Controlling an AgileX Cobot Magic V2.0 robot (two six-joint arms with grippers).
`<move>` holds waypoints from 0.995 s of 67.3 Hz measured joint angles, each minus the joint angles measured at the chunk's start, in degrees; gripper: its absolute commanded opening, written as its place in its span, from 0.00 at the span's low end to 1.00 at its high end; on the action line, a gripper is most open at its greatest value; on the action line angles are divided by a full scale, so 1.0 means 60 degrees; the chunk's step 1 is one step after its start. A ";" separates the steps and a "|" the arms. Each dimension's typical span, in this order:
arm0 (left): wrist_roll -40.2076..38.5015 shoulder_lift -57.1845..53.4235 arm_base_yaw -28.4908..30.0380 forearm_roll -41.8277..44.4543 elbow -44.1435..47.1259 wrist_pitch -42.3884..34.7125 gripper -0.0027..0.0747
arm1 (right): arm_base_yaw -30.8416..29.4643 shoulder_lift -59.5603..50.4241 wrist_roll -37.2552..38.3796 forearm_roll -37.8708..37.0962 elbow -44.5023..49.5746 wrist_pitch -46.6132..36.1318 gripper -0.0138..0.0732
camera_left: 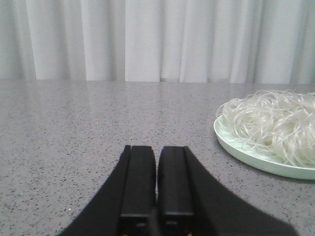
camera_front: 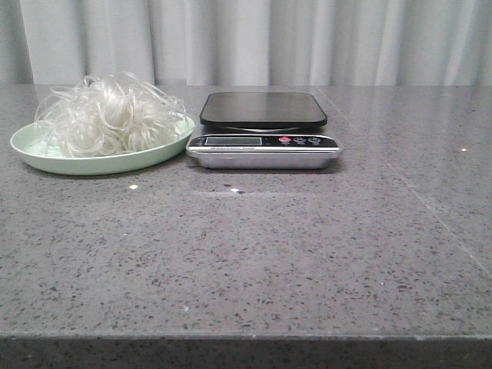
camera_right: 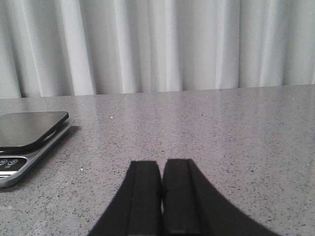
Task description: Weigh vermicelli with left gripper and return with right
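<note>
The vermicelli (camera_front: 108, 115) is a fluffy clump of translucent white strands heaped on a pale green plate (camera_front: 46, 157) at the table's back left. It also shows in the left wrist view (camera_left: 275, 123), on the plate (camera_left: 246, 152). A kitchen scale (camera_front: 264, 129) with a bare black platform stands just right of the plate; it shows in the right wrist view too (camera_right: 27, 132). My left gripper (camera_left: 157, 150) is shut and empty, low over the table, short of the plate. My right gripper (camera_right: 162, 164) is shut and empty, right of the scale. Neither gripper shows in the front view.
The grey speckled stone table (camera_front: 254, 254) has its front edge near the camera. White curtains (camera_front: 254, 38) hang behind the table. Small white crumbs (camera_front: 133, 187) lie in front of the plate and scale.
</note>
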 measured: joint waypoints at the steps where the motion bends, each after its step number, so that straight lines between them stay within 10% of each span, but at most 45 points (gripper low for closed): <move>1: 0.0000 0.0000 0.0000 0.0000 0.0000 0.0000 0.20 | 0.0000 0.0000 0.0000 0.0000 0.0000 0.0000 0.35; 48: 0.0000 0.0000 0.0000 0.0000 0.0000 -0.0079 0.20 | 0.0000 -0.0013 0.0000 0.0000 0.0000 0.0000 0.35; 67: 0.0000 0.0000 0.0000 0.0000 0.0000 -0.2509 0.20 | 0.0000 -0.0013 0.0000 0.0000 0.0000 0.0000 0.35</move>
